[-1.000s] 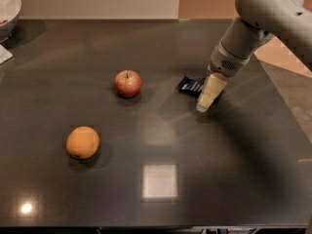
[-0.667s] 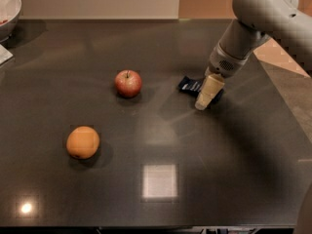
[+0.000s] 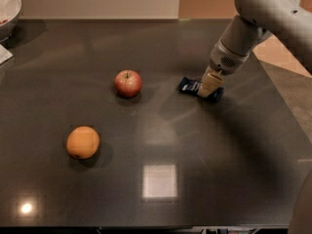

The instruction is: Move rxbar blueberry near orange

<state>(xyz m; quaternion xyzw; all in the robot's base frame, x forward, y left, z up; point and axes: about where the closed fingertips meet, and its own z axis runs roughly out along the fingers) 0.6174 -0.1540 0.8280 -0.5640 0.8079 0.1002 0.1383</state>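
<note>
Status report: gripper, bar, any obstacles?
Gripper over the rxbar blueberry. Orange far off, nearer the camera. Apple just beside the straight path.

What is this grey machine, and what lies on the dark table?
It is a robot: one pale grey arm ending in a two-finger gripper. The single camera looks down at the dark glossy table from above. On it lie a red-and-yellow apple with a stem, a round plain orange at the near left, and a small flat snack bar in a dark blue wrapper at the right. The gripper is down on the bar's right part; whether it holds the bar cannot be seen.
</note>
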